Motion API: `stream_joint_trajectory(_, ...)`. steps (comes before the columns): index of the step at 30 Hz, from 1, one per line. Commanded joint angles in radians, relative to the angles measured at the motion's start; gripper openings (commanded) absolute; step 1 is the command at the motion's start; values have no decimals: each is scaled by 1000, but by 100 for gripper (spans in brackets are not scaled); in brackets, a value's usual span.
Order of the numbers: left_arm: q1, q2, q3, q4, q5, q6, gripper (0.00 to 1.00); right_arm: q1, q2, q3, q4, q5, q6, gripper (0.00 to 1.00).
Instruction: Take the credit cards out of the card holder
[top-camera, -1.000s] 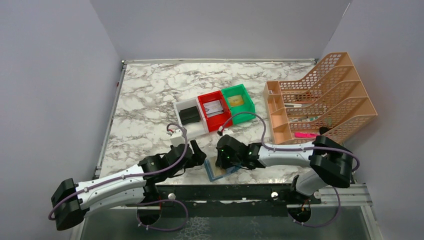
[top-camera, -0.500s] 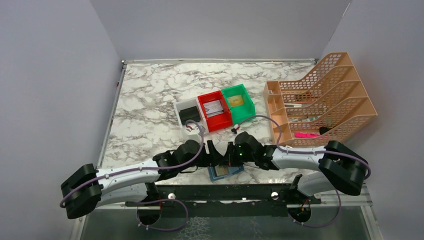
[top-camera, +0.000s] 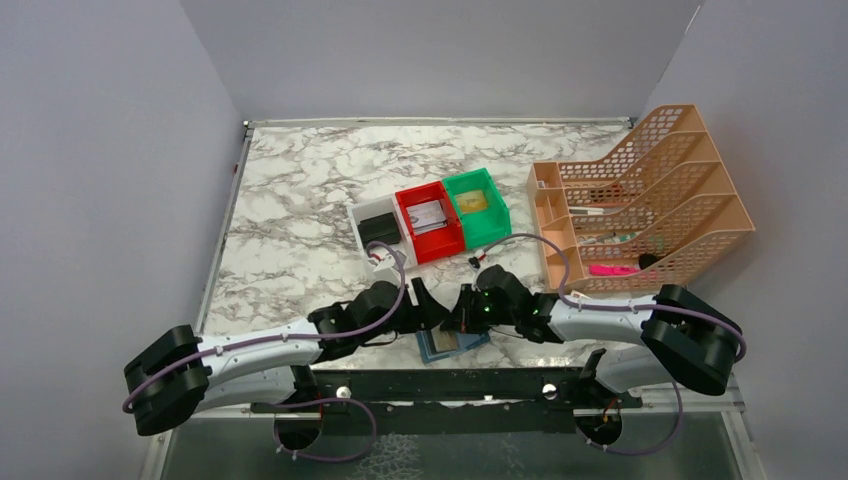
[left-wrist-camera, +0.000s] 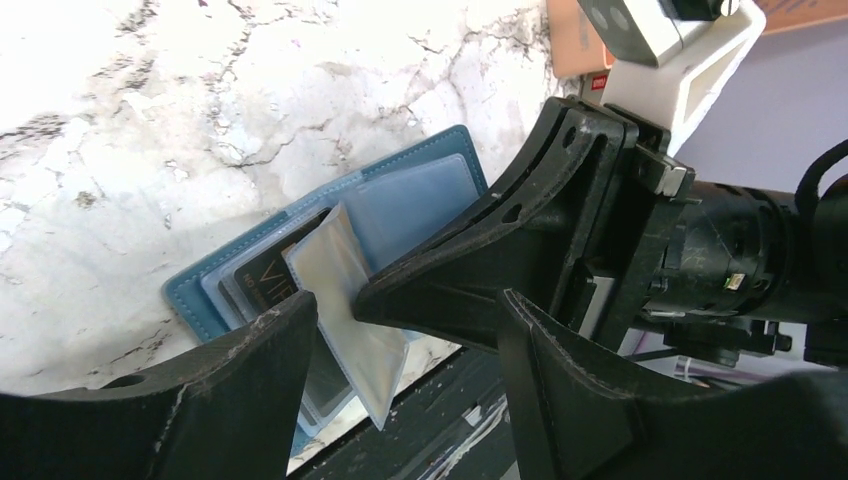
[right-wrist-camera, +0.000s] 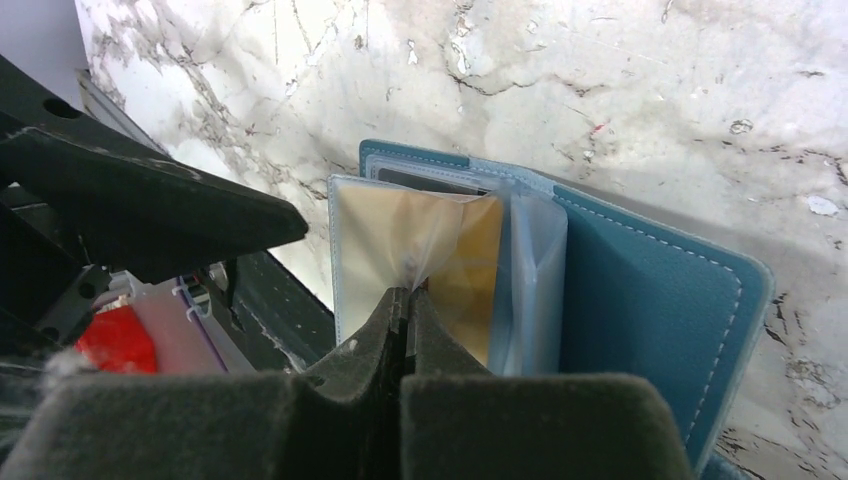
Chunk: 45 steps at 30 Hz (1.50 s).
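The teal card holder lies open at the table's near edge, clear pocket sleeves fanned up from it. My right gripper is shut, pinching the edge of one clear sleeve and holding it up. A gold credit card shows inside a sleeve behind it. In the left wrist view a black credit card sits in a lower pocket. My left gripper is open, its fingers either side of the lifted sleeve and the right gripper's tips, holding nothing. From above, both grippers meet over the holder.
Behind the holder stand a white bin with a black wallet, a red bin and a green bin. An orange file rack fills the right side. The black mounting rail runs just past the table edge.
Over the last second my left gripper swung right to the holder and my right gripper shifted right with the sleeve. Almost nothing moved in the last half second.
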<state>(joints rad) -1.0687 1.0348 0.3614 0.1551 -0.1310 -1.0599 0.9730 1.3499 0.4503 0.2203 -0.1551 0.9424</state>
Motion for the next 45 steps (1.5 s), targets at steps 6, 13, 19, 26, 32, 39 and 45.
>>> stream_joint_trajectory(6,1,-79,-9,-86,-89,-52,69,-10,-18,-21,63,-25,22,1)
stream_joint_trajectory(13,0,27,-31,48,8,-63,69,-11,-30,-30,62,-9,30,1)
stream_joint_trajectory(19,0,116,1,96,49,-42,68,-13,-31,-32,62,-13,36,1)
stream_joint_trajectory(26,0,192,34,174,135,-4,58,-14,-44,-31,36,1,46,8)
stream_joint_trajectory(32,0,207,44,201,159,9,55,-14,-104,-15,-83,66,41,27)
stream_joint_trajectory(39,0,276,103,224,231,43,55,-14,-258,-9,-306,231,52,36)
stream_joint_trajectory(45,-2,359,178,234,269,84,55,-14,-450,-11,-549,416,106,38)
